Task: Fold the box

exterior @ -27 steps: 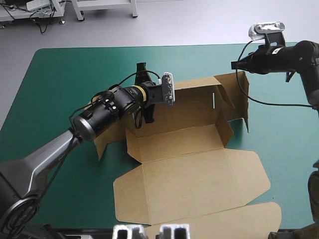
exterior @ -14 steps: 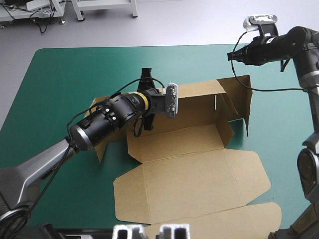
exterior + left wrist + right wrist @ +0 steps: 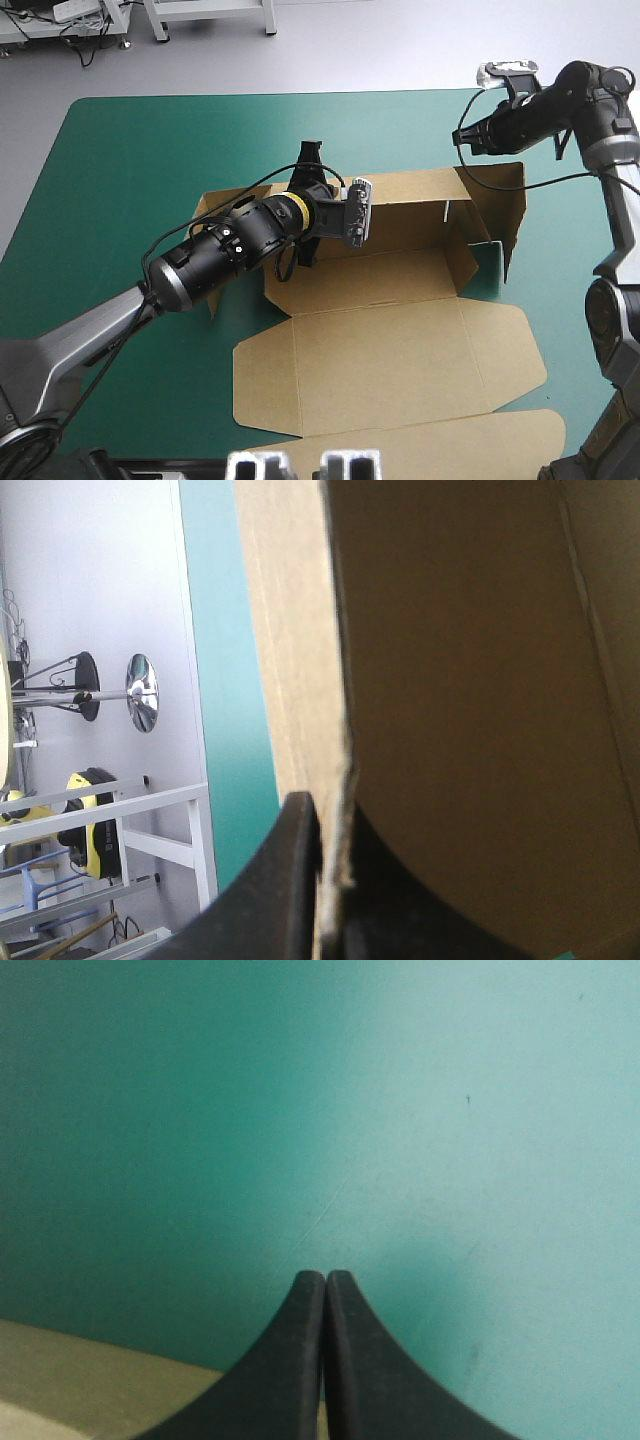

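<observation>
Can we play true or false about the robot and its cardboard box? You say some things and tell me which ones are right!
1. The left tool is pinching a wall of the brown box. True.
2. The right tool is holding the box too. False: it is shut on nothing, with only the teal-green cover ahead of it.
3. The whole box lies flat like a sheet of paper. False: its back wall and the right end stand up.
4. The lid lies flat on the table, on the side near the robot. True.
5. A white T-shirt sits inside the box. False: no T-shirt is in view.
</observation>
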Controlling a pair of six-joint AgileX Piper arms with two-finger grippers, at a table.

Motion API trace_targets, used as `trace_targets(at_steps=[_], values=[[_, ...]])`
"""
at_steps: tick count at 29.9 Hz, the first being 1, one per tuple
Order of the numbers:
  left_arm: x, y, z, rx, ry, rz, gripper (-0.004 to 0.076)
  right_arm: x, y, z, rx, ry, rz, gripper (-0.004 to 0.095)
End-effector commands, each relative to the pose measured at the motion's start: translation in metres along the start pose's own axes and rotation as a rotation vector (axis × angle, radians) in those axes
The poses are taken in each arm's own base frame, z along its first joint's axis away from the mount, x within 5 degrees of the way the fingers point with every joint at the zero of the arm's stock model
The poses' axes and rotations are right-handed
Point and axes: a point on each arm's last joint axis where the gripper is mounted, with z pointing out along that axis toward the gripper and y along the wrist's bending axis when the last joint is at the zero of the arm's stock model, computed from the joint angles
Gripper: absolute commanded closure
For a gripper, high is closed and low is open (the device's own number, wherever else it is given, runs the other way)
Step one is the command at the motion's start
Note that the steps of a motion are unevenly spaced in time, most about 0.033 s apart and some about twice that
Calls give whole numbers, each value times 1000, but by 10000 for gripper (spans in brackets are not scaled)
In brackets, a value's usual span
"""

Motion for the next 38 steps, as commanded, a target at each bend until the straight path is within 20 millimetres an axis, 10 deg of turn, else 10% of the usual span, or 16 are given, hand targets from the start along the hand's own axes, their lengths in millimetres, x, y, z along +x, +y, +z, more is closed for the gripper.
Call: trace_targets(at_steps=[1,19,26,38], values=[[-9,8,-15,-51,-65,-25,734,-2,11,-27,-19,-23,-46,928],[-6,8,-15,-51,-35,-30,734,40,22,-38,-46,84,-61,928],[-4,7,-15,-36,-19,-35,734,77,22,-56,-161,-47,-56,928],[-4,5,-15,-13,-18,-42,734,159,24,-33,-58,-280,-124,928]])
